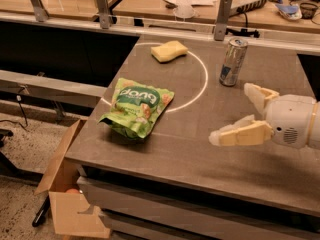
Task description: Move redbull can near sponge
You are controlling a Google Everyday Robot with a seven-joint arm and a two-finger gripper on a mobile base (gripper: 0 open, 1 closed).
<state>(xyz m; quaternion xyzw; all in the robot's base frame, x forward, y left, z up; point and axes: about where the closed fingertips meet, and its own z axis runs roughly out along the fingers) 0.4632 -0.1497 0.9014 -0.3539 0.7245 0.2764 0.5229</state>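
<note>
The redbull can (pixel 233 61), slim and silver with blue patches, stands upright at the back right of the grey table (pixel 190 149). The pale yellow sponge (pixel 169 51) lies at the back middle, left of the can and apart from it. My gripper (pixel 235 115) hovers over the right side of the table, in front of the can and a little to its right. Its two cream fingers (pixel 242 133) are spread apart with nothing between them.
A green crinkled snack bag (pixel 137 107) lies at the table's front left. A white circle line (pixel 202 84) is painted on the table. A cardboard box (pixel 67 194) stands on the floor at the left. Metal posts (pixel 221 18) and a rail run behind the table.
</note>
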